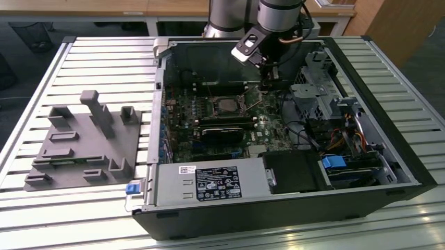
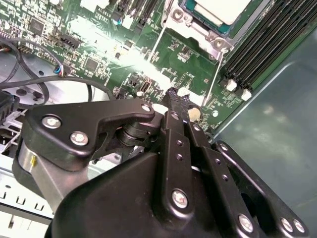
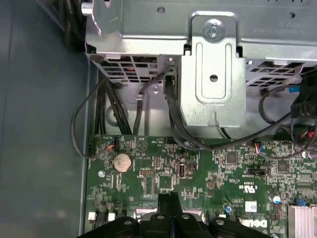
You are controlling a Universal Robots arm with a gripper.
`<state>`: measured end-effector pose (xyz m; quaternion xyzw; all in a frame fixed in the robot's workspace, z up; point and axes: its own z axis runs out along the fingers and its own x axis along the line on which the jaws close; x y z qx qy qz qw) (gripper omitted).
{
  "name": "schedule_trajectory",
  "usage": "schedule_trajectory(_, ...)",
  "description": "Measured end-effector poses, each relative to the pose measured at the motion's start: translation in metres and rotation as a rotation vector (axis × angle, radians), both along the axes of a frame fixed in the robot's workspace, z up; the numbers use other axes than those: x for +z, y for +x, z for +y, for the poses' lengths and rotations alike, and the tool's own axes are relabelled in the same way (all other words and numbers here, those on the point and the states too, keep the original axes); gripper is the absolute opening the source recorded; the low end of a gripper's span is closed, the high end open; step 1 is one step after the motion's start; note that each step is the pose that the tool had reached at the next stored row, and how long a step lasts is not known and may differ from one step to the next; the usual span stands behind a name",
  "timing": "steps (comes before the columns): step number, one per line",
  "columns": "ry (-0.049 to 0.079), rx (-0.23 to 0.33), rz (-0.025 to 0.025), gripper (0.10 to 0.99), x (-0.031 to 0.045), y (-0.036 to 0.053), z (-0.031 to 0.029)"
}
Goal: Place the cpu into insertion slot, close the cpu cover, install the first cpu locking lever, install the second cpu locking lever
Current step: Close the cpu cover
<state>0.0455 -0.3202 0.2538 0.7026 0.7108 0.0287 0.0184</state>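
The cpu (image 1: 226,107) lies flat in the insertion slot (image 1: 214,106) on the green motherboard, showing pale in the second wrist view (image 2: 220,10). The silver cpu cover (image 2: 198,27) lies down around it. Two thin wire locking levers (image 2: 157,44) (image 2: 216,74) run out from the socket's corners toward my gripper. My gripper (image 2: 174,94) hangs just above the board between the two lever ends, to the exterior view's right of the socket (image 1: 268,86). Its black fingers (image 3: 169,198) are shut together with nothing between them.
Long black memory slots (image 2: 267,44) run beside the socket, with a black heatsink block (image 1: 222,133) nearby. A silver drive cage (image 3: 213,74), loose cables (image 3: 104,114) and the case wall (image 2: 267,139) stand close. A grey fixture (image 1: 83,140) sits on the slatted table.
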Motion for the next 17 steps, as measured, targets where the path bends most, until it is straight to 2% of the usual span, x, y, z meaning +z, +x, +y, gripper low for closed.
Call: schedule_trajectory(17,0.0,0.0,0.0,0.106,-0.0009,0.0054,0.0004)
